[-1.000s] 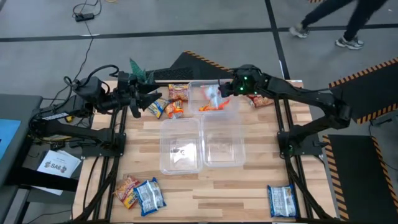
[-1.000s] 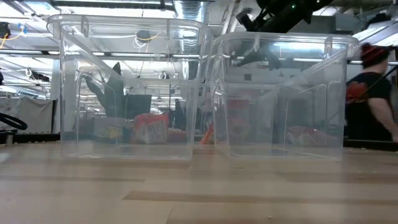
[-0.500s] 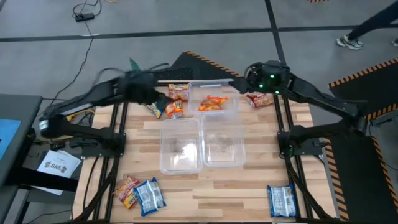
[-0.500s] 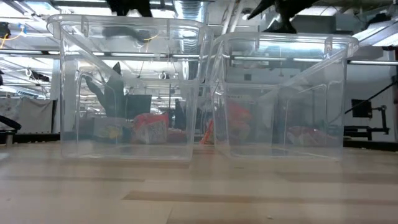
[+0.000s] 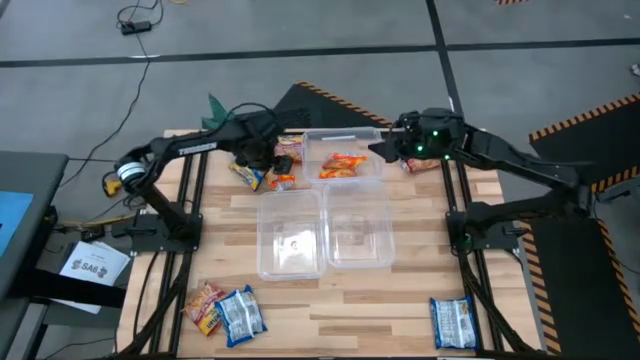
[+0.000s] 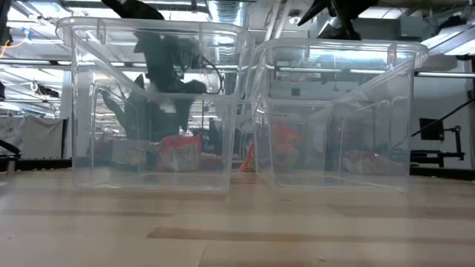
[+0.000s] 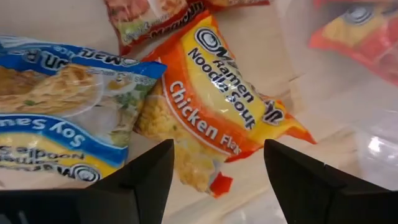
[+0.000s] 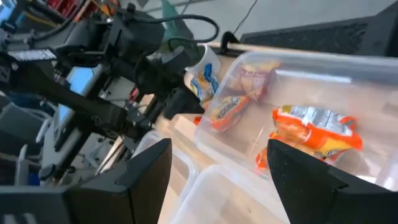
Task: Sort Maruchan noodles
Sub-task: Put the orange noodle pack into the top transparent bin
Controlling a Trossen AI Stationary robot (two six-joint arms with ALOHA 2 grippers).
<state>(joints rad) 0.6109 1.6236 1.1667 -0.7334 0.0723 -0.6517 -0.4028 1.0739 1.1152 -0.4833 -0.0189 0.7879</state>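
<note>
Jaws of our left gripper (image 7: pixel 214 180) stand spread wide, holding nothing, hovering just above an orange-and-yellow crinkly plastic chicken-flavour ramen packet (image 7: pixel 214 109) that lies flat on the pale wooden counter (image 5: pixel 380 300). Just beside that packet, we see a blue-and-white soy-sauce ramen packet (image 7: pixel 59 112) and, past it, a red ramen packet (image 7: pixel 149 22).

In the high view our left gripper (image 5: pixel 262 152) reaches over this small cluster at the counter's far edge, next to a clear plastic tub (image 5: pixel 368 135) that holds two orange packets (image 5: pixel 343 165). Our right gripper (image 5: pixel 388 150) hangs by that tub's other side; its jaws are also parted and empty, as its wrist view shows.

Two more clear plastic tubs (image 5: pixel 268 255) sit side by side mid-counter. Another red packet (image 5: pixel 420 160) lies beyond the right gripper. Near the counter's front edge, we see a red-and-yellow packet (image 5: pixel 204 303) touching a blue-and-white packet (image 5: pixel 241 314) on the left, and a lone blue-and-white packet (image 5: pixel 452 322) on the right.
</note>
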